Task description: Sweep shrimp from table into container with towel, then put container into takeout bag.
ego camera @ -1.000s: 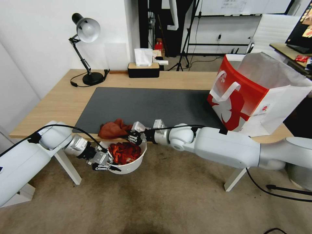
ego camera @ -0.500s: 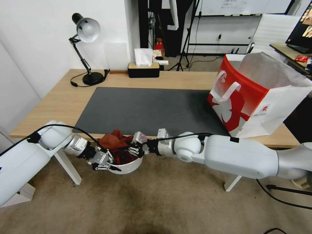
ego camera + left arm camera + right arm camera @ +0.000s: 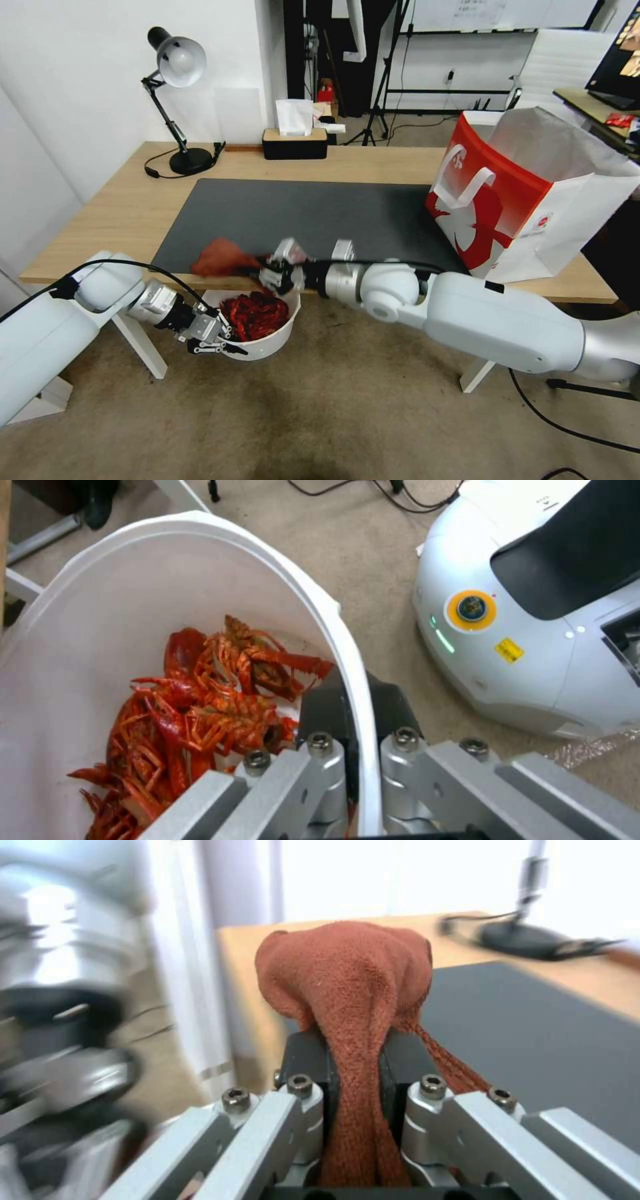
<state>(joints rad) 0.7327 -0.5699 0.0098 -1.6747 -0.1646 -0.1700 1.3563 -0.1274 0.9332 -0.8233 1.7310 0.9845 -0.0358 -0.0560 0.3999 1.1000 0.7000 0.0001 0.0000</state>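
Jaws of the right gripper (image 3: 257,272) pinch the rust-red towel (image 3: 219,257), lifted just above the tabletop (image 3: 127,207) front edge. Below that edge, the left gripper (image 3: 223,341) clamps the white container (image 3: 270,340) rim, one jaw inside, one outside; the crayfish (image 3: 253,313) lie piled inside. Far along the tabletop stands the takeout bag (image 3: 493,200).

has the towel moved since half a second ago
Yes. The towel, clamped in the right gripper, has come up out of the container and now hangs over the near edge of the dark mat, toward the lamp side.
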